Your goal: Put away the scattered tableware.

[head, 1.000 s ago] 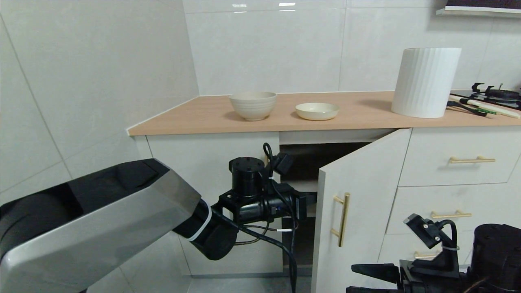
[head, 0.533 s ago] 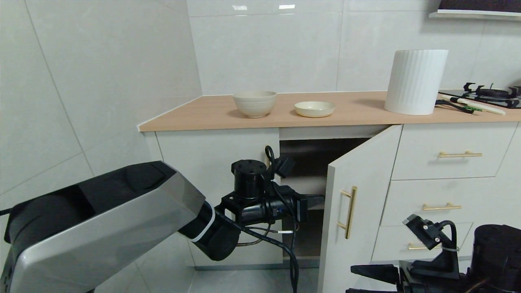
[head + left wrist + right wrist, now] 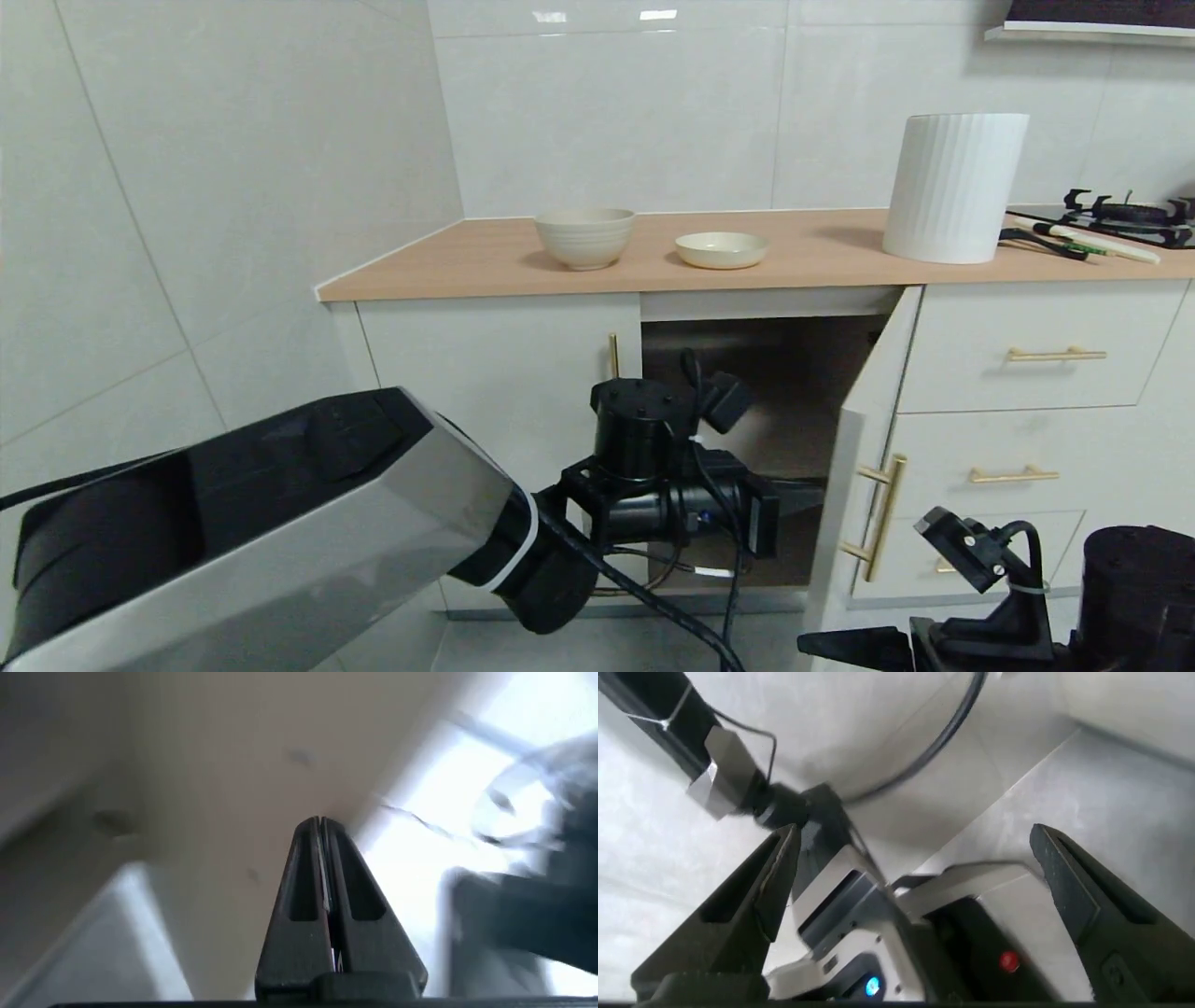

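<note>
A beige bowl [image 3: 585, 238] and a shallow cream dish [image 3: 722, 250] stand apart on the wooden counter [image 3: 467, 266]. Below them, the cabinet door [image 3: 864, 448] with a gold handle [image 3: 879, 518] hangs wide open onto a dark compartment [image 3: 766, 392]. My left gripper [image 3: 810, 495] is low in that opening, its tip by the door's inner face. In the left wrist view it [image 3: 319, 823] is shut with nothing between its fingers. My right gripper [image 3: 826, 646] sits low, in front of the door's lower edge. The right wrist view shows it [image 3: 910, 859] wide open and empty.
A tall white ribbed container [image 3: 954, 187] stands on the counter to the right, with utensils [image 3: 1083, 245] and a stove grate [image 3: 1125, 207] beyond it. Drawers with gold handles [image 3: 1055, 355] fill the right side. A tiled wall [image 3: 187, 187] bounds the left.
The cabinet door has swung much further open to the right. My left arm has moved right with it, into the opening. The head camera shifted slightly early on.
</note>
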Tool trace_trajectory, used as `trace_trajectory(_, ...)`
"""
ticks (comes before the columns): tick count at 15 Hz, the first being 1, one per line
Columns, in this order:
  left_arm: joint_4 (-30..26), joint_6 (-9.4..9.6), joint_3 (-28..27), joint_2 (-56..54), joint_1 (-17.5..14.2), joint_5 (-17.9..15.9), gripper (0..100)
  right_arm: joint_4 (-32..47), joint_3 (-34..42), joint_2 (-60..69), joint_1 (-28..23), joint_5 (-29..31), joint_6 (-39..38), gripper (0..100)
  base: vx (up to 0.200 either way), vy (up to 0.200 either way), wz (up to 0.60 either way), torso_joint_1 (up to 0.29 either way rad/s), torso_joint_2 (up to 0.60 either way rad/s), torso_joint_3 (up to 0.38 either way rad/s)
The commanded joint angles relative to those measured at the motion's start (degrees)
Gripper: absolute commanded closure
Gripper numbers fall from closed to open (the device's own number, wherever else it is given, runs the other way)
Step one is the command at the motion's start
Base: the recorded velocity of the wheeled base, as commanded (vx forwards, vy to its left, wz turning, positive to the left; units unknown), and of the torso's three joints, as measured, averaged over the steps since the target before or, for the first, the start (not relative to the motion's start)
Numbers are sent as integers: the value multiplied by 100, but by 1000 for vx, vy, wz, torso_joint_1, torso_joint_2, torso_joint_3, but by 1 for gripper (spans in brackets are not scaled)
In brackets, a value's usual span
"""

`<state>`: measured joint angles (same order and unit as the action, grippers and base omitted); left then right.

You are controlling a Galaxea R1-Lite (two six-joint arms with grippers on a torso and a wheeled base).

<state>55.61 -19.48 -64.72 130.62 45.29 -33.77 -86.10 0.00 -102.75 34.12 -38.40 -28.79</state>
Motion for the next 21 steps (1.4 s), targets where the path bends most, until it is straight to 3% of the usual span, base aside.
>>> trace_trajectory(1, -174, 102, 21, -432, 314, 11, 100, 287, 0, 572, 191, -18, 5, 0, 0, 0, 0, 0, 0, 0)
trace_trajectory(3, -367, 173, 750, -1004, 340, 11, 100, 849, 0, 1223, 490, -45, 93, 0, 0, 0, 0, 0, 0, 0)
trace_trajectory(7, 2, 155, 1489, -1549, -512, 28, 100, 929, 0, 1021, 499, -36, 515, 0, 0, 0, 0, 0, 0, 0)
trace_trajectory(11, -24, 146, 1928, -2217, -1075, 37, 100, 893, 0, 1065, 490, -18, 542, 0, 0, 0, 0, 0, 0, 0)
trace_trajectory(13, 2, 138, 2367, -2612, -1312, 283, 100, 937, 0, 1381, 930, 26, 629, 0, 0, 0, 0, 0, 0, 0)
trace_trajectory(16, -7, 146, 2895, -3157, -1751, 327, 100, 937, -220, 1100, 1061, 412, 673, 0, 0, 0, 0, 0, 0, 0)
trace_trajectory(17, -51, 164, 3150, -3526, -2121, 318, 100, 946, -747, 801, 1000, 913, 673, 0, 0, 0, 0, 0, 0, 0)
trace_trajectory(21, -226, 164, 3554, -4238, -2894, 318, 100, 946, -1837, 10, 473, 1713, 1016, 0, 0, 0, 0, 0, 0, 0)
